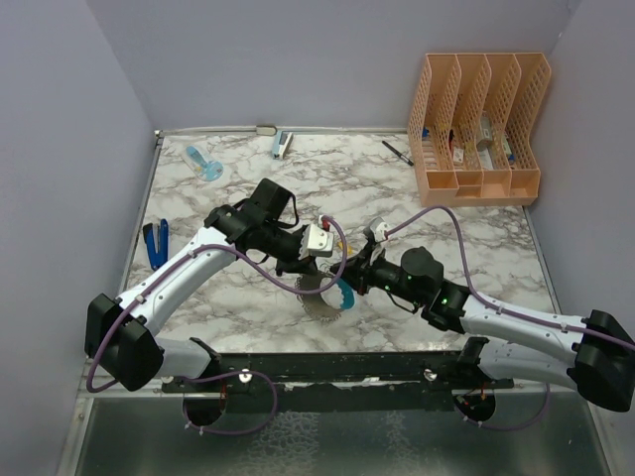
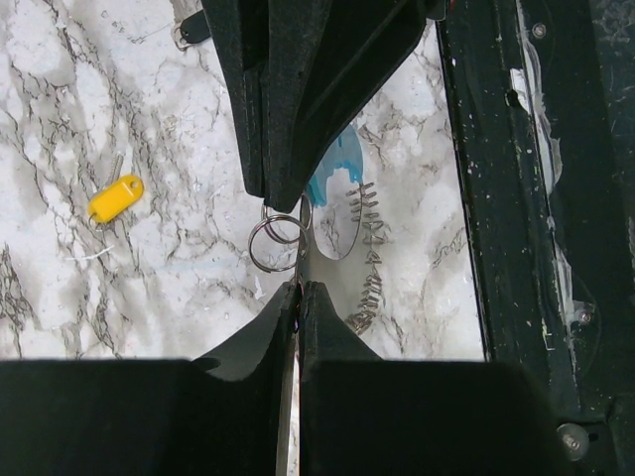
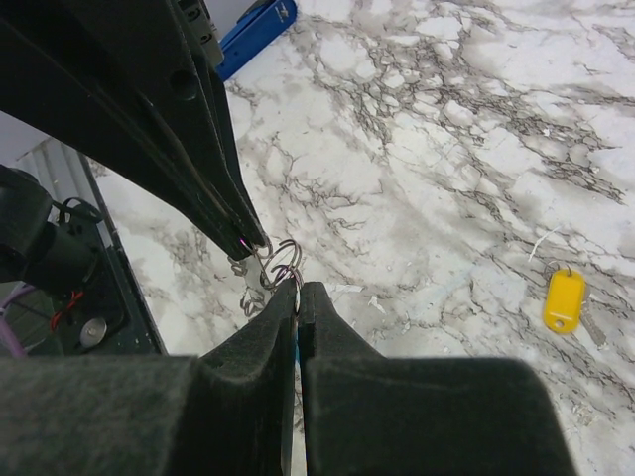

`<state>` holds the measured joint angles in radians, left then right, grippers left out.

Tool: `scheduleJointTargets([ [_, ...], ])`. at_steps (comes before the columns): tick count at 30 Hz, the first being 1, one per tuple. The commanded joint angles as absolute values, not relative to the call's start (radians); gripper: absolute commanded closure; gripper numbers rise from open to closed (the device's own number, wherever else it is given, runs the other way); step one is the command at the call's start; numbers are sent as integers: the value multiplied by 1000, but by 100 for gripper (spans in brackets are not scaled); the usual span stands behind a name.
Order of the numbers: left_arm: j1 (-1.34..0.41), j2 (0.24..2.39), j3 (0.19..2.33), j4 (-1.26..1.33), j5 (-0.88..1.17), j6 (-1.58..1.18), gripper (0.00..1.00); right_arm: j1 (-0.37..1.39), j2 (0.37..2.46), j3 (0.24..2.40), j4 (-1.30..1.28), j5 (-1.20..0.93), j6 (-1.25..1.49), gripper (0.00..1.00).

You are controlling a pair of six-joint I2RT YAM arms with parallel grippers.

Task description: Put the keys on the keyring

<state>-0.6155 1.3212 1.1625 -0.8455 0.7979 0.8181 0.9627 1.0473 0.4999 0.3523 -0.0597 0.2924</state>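
Observation:
The two grippers meet tip to tip above the middle of the marble table. The keyring (image 1: 335,298), a gray toothed loop with a light-blue section (image 2: 334,171), hangs below them. My right gripper (image 3: 298,288) is shut and the blue section hangs behind its fingers (image 2: 288,119). My left gripper (image 2: 298,288) is shut on a thin metal piece joined to small wire rings (image 2: 277,234) that sit between the two tips (image 3: 281,261). The yellow key (image 2: 114,197) lies loose on the table, also in the right wrist view (image 3: 565,300). The black key is hidden.
An orange file rack (image 1: 478,127) stands at the back right with a black pen (image 1: 397,152) beside it. A blue-handled tool (image 1: 156,243) lies at the left edge, a stapler (image 1: 282,145) and a light-blue item (image 1: 203,162) at the back. A black rail (image 1: 347,367) runs along the near edge.

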Motion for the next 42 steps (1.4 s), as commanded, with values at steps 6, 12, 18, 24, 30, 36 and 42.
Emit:
scheduleJointTargets([
  [6,-615,1307,1148,-757,788,789,71,964,1012,503,354,-105,283,99],
  [12,-615,1304,1146,-760,811,802,62,965,1017,508,348,-138,269,99],
  [18,-614,1314,1123,-749,874,827,56,965,1030,512,350,-153,268,99],
  [24,-614,1334,1107,-764,929,924,54,964,1034,519,350,-170,264,99],
  [30,-615,1349,1123,-833,988,1028,58,964,1033,521,349,-175,261,99],
  [36,-617,1367,1117,-863,1003,1067,74,965,1024,521,353,-183,257,99],
  [42,-617,1371,1119,-873,1025,1089,94,965,1029,528,342,-187,252,99],
])
